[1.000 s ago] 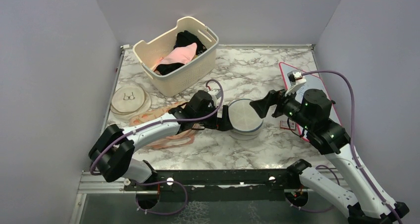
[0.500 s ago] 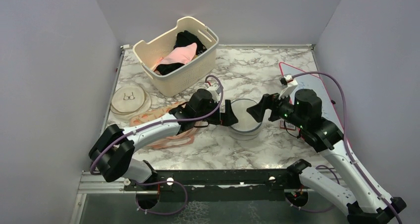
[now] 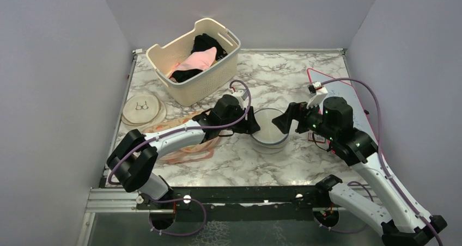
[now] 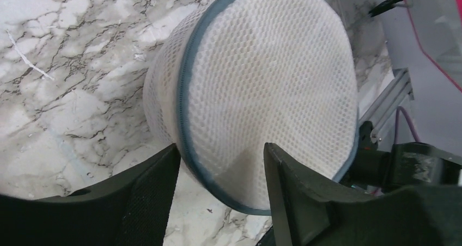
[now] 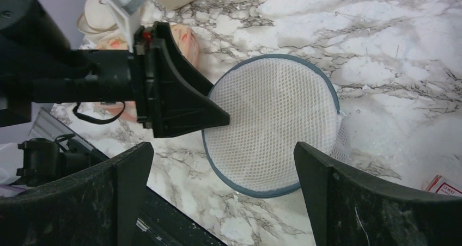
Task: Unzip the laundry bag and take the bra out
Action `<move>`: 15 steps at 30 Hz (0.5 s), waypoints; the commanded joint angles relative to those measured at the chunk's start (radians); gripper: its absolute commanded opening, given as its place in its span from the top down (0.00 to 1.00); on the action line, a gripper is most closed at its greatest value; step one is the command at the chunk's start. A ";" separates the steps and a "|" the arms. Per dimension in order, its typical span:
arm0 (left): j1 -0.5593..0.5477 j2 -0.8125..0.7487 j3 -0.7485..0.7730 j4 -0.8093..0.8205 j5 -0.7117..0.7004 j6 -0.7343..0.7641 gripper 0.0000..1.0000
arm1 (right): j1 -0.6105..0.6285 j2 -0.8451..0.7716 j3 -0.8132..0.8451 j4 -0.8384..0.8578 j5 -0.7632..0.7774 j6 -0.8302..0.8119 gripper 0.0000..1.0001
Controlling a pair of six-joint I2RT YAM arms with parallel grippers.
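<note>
Presently we list: laundry bag [image 4: 261, 93], likely light, soft mesh; best taken by its zip rim [image 4: 182, 93]. Left fingers [image 4: 147, 197] straddle that rim, grip unclear; right fingers [image 5: 125, 191] wide, empty.

place: robot lab test cell | cues: plain partition walls [image 3: 54, 66] boxing a marble-print tabletop [image 3: 283, 72]; aluminium rail [image 3: 109, 201]; two cabled arms [image 3: 174, 137] bolted at near edge | props: laundry basket [image 3: 207, 82]
</note>
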 commanded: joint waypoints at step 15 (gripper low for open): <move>-0.004 -0.206 -0.265 0.056 -0.046 0.148 1.00 | -0.004 0.040 -0.043 0.122 -0.318 -0.072 0.00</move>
